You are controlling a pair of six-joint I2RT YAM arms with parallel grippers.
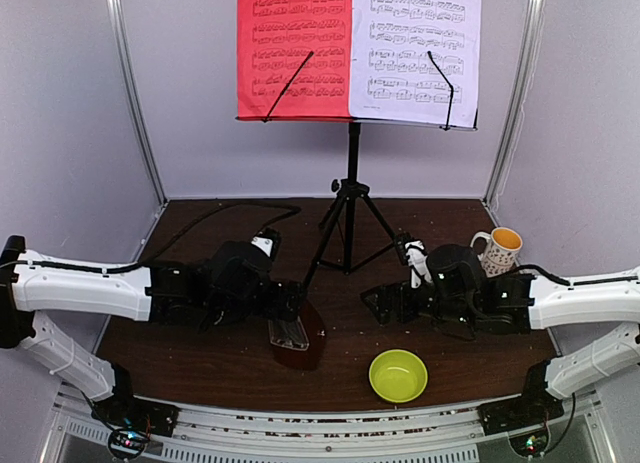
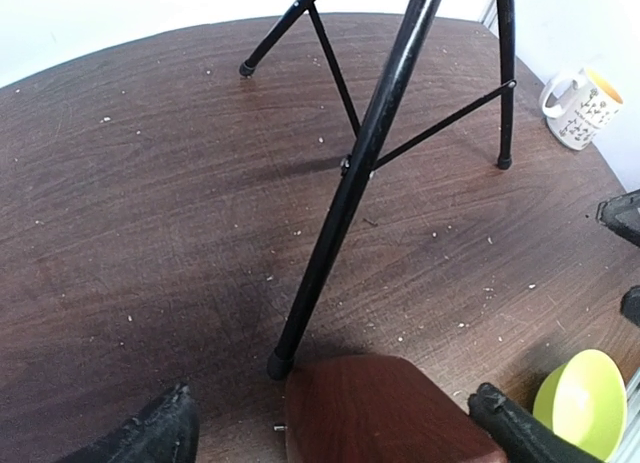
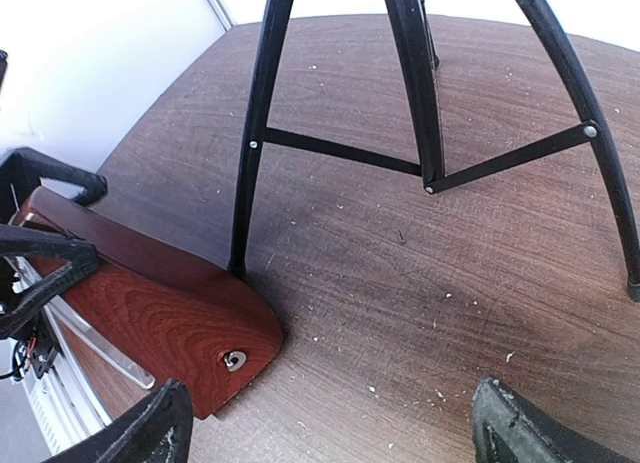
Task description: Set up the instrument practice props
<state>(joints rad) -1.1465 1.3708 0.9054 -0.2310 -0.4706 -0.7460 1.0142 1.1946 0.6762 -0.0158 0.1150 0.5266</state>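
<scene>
The black music stand [image 1: 352, 198] stands on its tripod at the table's back centre. A red sheet [image 1: 293, 48] and a white sheet [image 1: 415, 48] rest side by side on its desk. The brown metronome [image 1: 297, 335] lies tilted on the table by the near tripod foot [image 2: 280, 363]. It also shows in the left wrist view [image 2: 385, 408] and the right wrist view [image 3: 150, 313]. My left gripper [image 2: 335, 433] is open, its fingers straddling the metronome, with a gap at the left finger [image 2: 160, 433]. My right gripper [image 3: 330, 433] is open and empty over bare table, right of the metronome.
A yellow-green bowl [image 1: 398, 375] sits near the front edge, right of the metronome. A patterned white mug [image 1: 497, 251] stands at the right, behind my right arm. The tripod legs [image 3: 250, 133] spread between the two grippers. White walls close the back and sides.
</scene>
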